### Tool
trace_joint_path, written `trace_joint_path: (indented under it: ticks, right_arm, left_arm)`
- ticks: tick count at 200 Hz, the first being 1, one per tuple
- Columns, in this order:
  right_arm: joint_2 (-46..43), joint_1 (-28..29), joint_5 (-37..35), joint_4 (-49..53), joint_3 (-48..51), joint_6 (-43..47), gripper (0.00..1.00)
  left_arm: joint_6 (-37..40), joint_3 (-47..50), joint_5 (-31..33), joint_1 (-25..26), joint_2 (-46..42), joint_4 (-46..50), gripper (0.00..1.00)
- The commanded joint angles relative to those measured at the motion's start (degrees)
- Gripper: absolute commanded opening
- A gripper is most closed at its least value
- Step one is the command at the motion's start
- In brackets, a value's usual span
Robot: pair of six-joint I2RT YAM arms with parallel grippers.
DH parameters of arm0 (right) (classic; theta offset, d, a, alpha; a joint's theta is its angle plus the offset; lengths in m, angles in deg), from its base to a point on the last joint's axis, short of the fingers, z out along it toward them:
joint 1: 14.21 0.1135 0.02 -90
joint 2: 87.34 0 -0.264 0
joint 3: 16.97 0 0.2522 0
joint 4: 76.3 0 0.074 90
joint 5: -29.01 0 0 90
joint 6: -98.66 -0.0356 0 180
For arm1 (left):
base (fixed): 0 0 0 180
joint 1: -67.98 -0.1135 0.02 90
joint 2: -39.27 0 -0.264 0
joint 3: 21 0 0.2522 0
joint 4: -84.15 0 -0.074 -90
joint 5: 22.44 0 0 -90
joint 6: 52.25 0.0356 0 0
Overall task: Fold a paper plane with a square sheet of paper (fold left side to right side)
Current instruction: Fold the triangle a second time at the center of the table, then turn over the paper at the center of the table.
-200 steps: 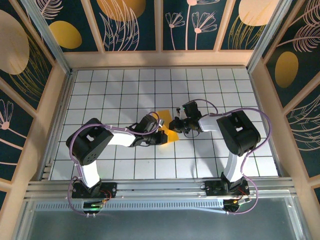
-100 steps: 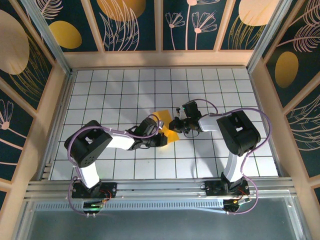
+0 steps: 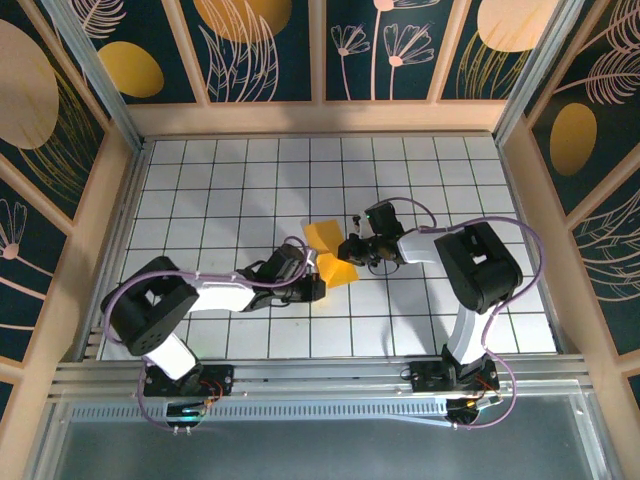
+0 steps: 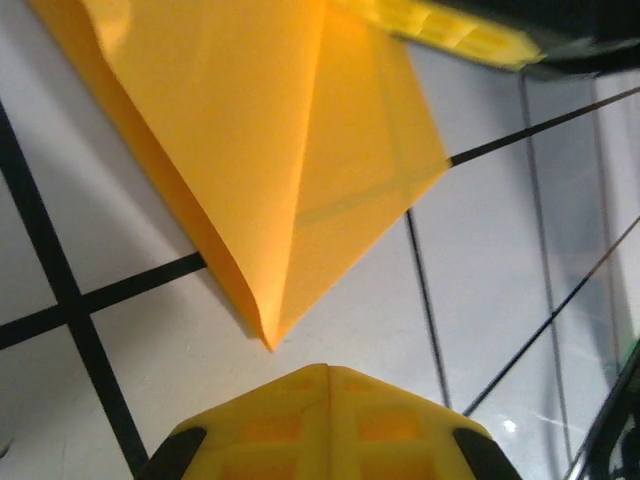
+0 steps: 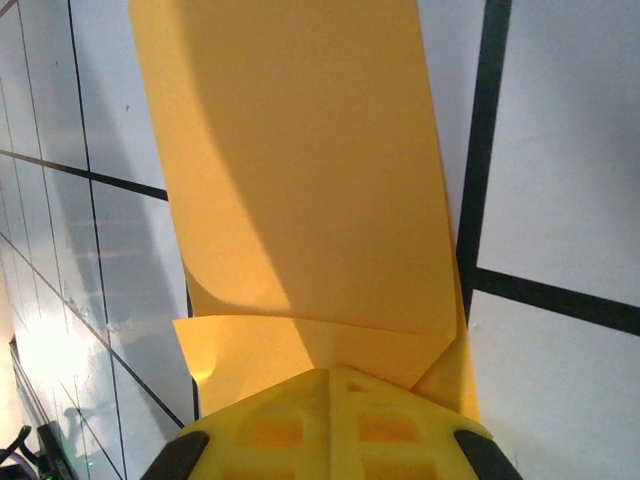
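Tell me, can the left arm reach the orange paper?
Probably yes. A corner of the orange paper lies just ahead of the left gripper, with nothing between them. Its fingers look shut, though, so they would have to open first.

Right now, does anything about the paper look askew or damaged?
The sheet of paper lies slanted across the grid lines of the table, its folded layers curling up rather than pressed flat. No tear shows.

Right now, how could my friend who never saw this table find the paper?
Look at the white tiled table with black grid lines. Near its middle, between the left gripper and right gripper, is the folded orange-yellow paper. It is the only bright, pointed thing on the tiles; the yellow ovals are up on the walls.
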Motion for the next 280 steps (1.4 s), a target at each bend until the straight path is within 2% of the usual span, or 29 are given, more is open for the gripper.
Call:
trace_joint_path:
  ticks: [1, 15, 25, 46, 80, 122, 144, 160, 191, 219, 280]
  right_arm:
    - [-6.13, 0.4, -1.49, -1.16, 1.32, -0.22, 0.27]
    - [-9.43, 0.32, -4.56, -1.39, 2.6, 0.02, 0.47]
    - [-11.82, 0.23, -7.29, -1.44, 3.75, 0.34, 0.59]
    - [-16.41, -0.41, -11.07, -1.09, 6.11, 0.91, 0.78]
    - [-21.52, -1.9, -12.58, -1.63, 9.9, 0.73, 0.91]
    - [-22.93, -2.62, -11.77, -0.48, 11.73, 1.09, 0.92]
    - [-23.07, -2.67, -10.77, -0.69, 12.67, 1.35, 0.89]
    - [-22.66, -2.63, -9.2, -1.07, 13.2, 1.62, 0.86]
    - [-21.66, -2.64, -6.1, -2.48, 13.95, 1.73, 0.81]
    - [-20.45, -2.49, -4.45, -3.82, 13.65, 1.71, 0.8]
    - [-14.47, -0.45, -2.21, -9.83, 11.36, -1.2, 0.83]
  left_arm:
    - [-0.45, 0.18, 2.33, -2.09, -4.13, 1.49, 0.18]
    - [-0.36, 0.79, 1.63, -4.39, -5.38, 0.88, 0.24]
    - [-0.15, 0.88, 0.99, -6.12, -5.54, 0.69, 0.33]
    - [1.51, -0.46, 0.6, -8.51, -4.11, 0.94, 0.45]
    - [3.22, -4.78, -1.44, -10.0, 2.22, 0.01, 0.53]
    - [4.29, -9.96, -2.44, -10.41, 10.09, -1.22, 0.56]
    - [4.31, -10.96, -1.97, -10.48, 11.69, -2.32, 0.52]
    - [4.3, -11.15, -1.68, -10.53, 12.11, -2.88, 0.43]
    - [3.89, -9.39, -1.85, -10.49, 11.13, -6.25, 0.16]
    - [3.52, -6.92, -1.14, -10.5, 8.42, -8.91, 0.0]
    - [-1.37, 2.23, 1.51, -10.49, -0.66, -17.04, 0.0]
